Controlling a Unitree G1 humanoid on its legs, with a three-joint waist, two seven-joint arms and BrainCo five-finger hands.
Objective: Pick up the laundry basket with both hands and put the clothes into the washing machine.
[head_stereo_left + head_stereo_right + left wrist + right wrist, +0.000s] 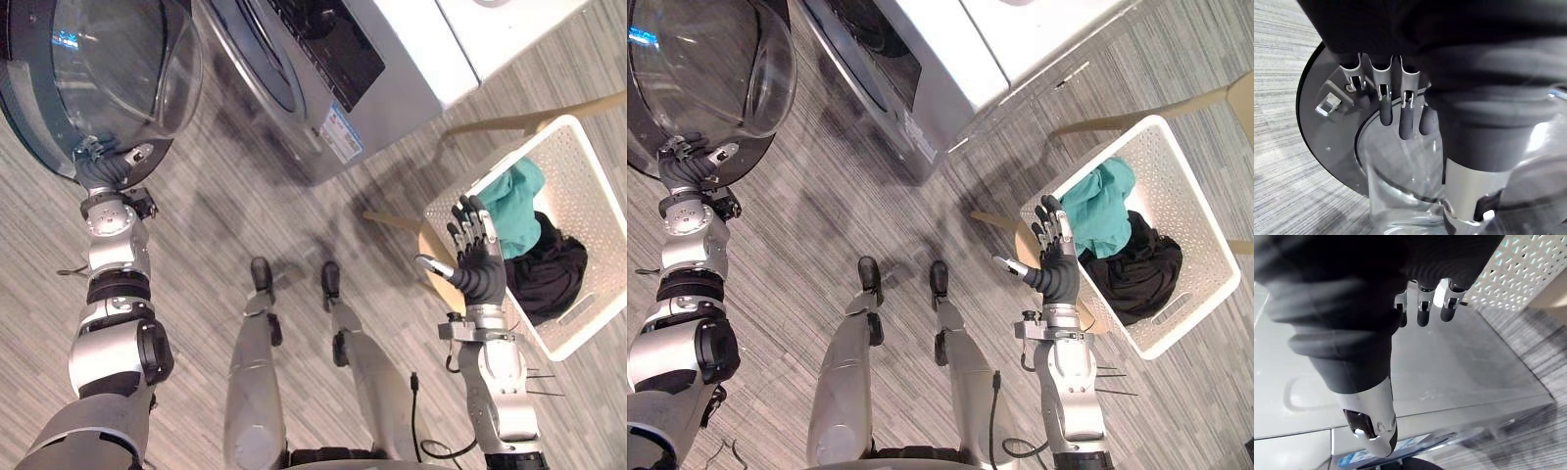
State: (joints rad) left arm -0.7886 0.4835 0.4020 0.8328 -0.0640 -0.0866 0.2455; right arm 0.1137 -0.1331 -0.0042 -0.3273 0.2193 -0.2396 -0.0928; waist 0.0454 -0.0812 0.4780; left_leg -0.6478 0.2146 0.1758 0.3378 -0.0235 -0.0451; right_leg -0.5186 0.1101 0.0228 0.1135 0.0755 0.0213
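The washing machine's round glass door (118, 69) stands swung open at the far left of the grey striped floor (245, 215). The left hand (103, 164) lies against the door's lower rim. In the left wrist view its fingers (1405, 122) run straight over the dark ring and onto the glass, pressing and not clutching. The washing machine (411, 59) stands along the floor's far edge, with its drum mouth facing the robot.

To the right, the white perforated laundry basket (588, 176) sits on a wooden chair (529, 121). It holds a teal garment (514, 206) by its near-left wall and a black garment (549, 274) heaped toward its near-right corner. The right hand (480, 264) hovers just beside that near-left wall, fingers extended and thumb spread, with nothing in it. I cannot tell whether it touches the wall.

My reading is that the basket pickup is only being set up. The door looks wide enough, so the left hand should come off it gently, without nudging it back toward the drum. It then has to cross to the basket.

A good lift would put the two hands on opposite walls (there is a slot handle in the near-right wall). The fingers should hook under the rim before any upward pull. The load sits off-centre, so the basket should rise level, or the clothes may slide out over the low side.
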